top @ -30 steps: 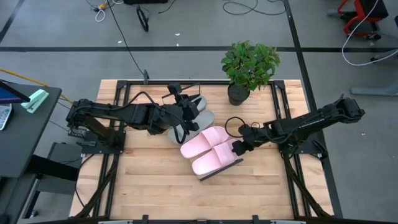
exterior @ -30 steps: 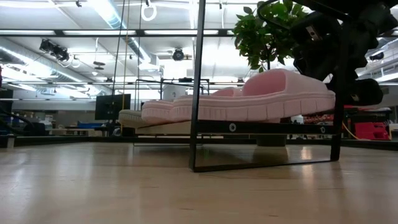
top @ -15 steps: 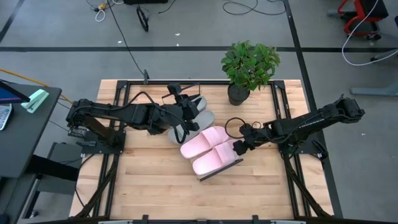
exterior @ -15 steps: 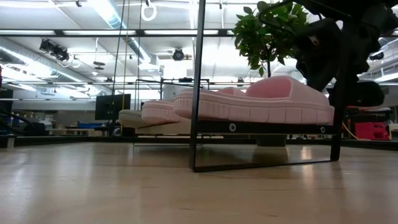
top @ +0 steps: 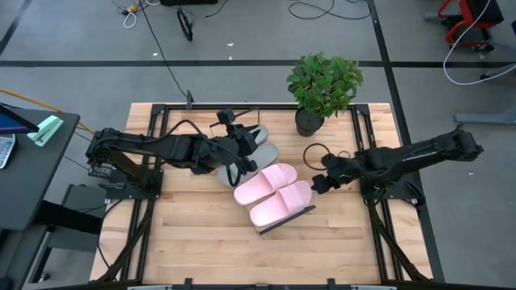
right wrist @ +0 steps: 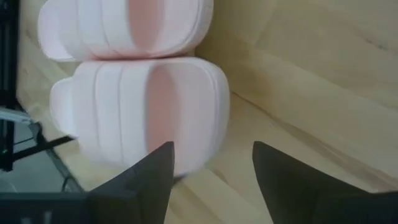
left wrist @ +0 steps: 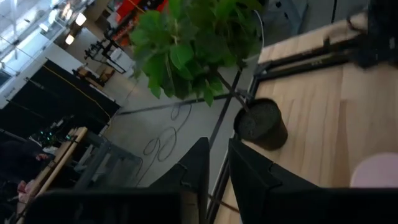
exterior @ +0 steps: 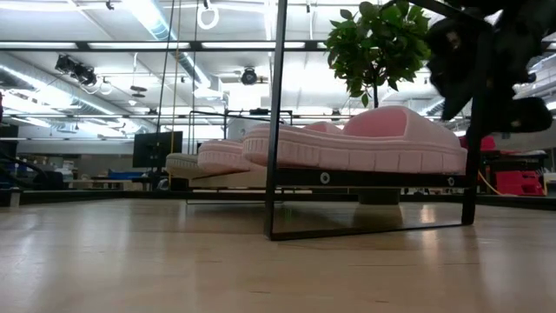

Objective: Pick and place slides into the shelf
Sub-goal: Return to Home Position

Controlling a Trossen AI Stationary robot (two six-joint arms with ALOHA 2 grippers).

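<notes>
Found both pale pink slides [top: 274,193] parked side by side at the near-right end of the shelf [top: 286,221], and the two grey slides [top: 266,151] at its far-left end, half hidden under the left gripper [top: 239,143]. From above, saw only a thin dark edge of the shelf, running diagonally across the slatted light-wood tabletop [top: 193,234]. Got a much better look from table height: pale board [exterior: 373,178] on skinny black metal legs, raised a bit off the tabletop, carrying chunky, soft-looking pink soles [exterior: 347,149] with ribbed, scalloped sides and a puffy rounded strap on the nearest one. Could just make out a grey one [exterior: 187,163] farther back on the same board. Spotted the right gripper [top: 318,184] hanging just to the right of the pink pair, seemingly not touching either. Checked its own wrist view and saw the right gripper [right wrist: 211,152] with its two dark fingers [right wrist: 146,180] well apart, nothing between them, the wide smooth pink straps and plain wood grain right in front. Looked at the left gripper [left wrist: 218,149] in its wrist view too: fingers [left wrist: 198,168] drawn nearly together, only a thin slit between, gripping nothing. Also noticed a leafy green plant [top: 324,80] in a small dark round pot [top: 309,122] on the far side of the tabletop, just far-right of the grey slides.
</notes>
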